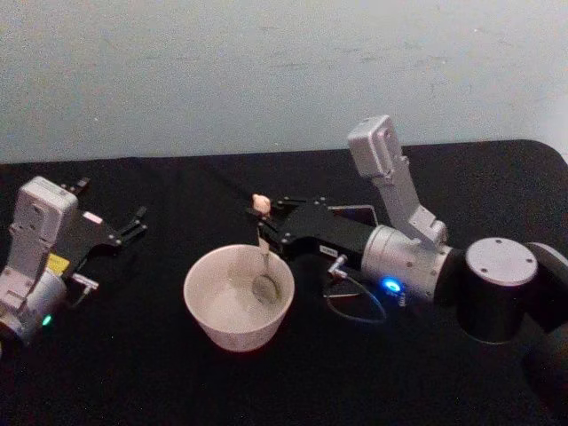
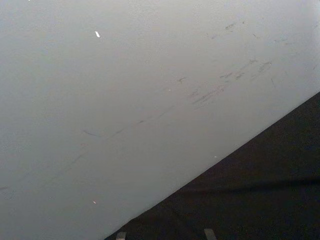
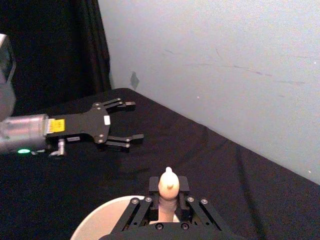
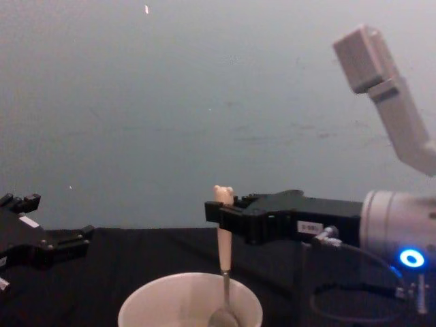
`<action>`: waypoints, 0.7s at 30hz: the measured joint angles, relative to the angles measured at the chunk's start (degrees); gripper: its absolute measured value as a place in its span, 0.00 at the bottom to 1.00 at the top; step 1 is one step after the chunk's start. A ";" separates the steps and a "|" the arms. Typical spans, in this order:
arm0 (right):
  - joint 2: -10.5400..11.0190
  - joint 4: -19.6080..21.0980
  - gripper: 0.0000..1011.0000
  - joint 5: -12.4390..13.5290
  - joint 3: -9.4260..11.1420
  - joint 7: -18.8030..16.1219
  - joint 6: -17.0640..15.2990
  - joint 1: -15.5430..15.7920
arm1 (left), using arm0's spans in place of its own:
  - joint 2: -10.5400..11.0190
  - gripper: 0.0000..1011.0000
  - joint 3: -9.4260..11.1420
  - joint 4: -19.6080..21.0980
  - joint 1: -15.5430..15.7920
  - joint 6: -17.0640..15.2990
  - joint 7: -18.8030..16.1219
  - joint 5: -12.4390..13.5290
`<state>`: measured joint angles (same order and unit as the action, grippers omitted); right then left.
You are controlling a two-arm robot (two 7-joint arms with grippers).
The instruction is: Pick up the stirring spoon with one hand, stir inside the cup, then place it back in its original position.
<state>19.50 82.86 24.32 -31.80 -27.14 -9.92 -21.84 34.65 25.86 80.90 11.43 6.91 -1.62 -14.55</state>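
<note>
The slim stirring spoon [image 1: 264, 266] [image 4: 223, 245] stands nearly upright, its pale beige handle topped by a tiny bear head. Its thin dark neck runs down to a small shiny metal bowl, which sits low inside the wide, round cream-white cup [image 1: 232, 334] [image 4: 139, 305] on the side nearest the right arm. In the head view the bowl lies close to the inner wall; whether it touches the bottom cannot be told.

The black right gripper [image 1: 264, 229] [image 4: 222, 215] reaches in level from the right, just above the cup's rim. Its jaws are closed on the upper handle, so that only the bear head pokes up above them. In the right wrist view the bear head [image 3: 168, 184] sits squarely between the two fingertips, with the cup's rim [image 3: 97, 224] below.

The cup rests on the black cloth-covered table [image 1: 133, 377]. The left gripper [image 1: 111, 202] [image 3: 132, 121] [image 4: 58, 219] hovers well apart to the left of the cup, jaws spread and holding nothing. A pale grey-blue wall [image 1: 266, 71] rises behind the table.
</note>
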 joint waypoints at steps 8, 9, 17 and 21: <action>2.92 4.71 0.21 2.27 0.51 -1.46 -1.28 2.88 | 0.00 0.99 0.00 0.00 0.00 0.00 0.00 0.00; 3.38 5.51 0.21 2.65 0.40 -1.73 -1.54 3.37 | 0.00 0.99 0.00 0.00 0.00 0.00 0.00 0.00; 4.45 7.33 0.21 3.35 -1.41 -2.58 -1.86 4.42 | 0.00 0.99 0.00 0.00 0.00 0.00 0.00 0.00; 4.00 7.35 0.21 3.35 -2.42 -2.65 -1.77 4.17 | 0.00 0.99 0.00 0.00 0.00 0.00 0.00 0.00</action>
<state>23.50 90.21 27.67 -34.22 -29.79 -11.69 -17.67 34.65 25.86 80.90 11.43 6.91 -1.62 -14.55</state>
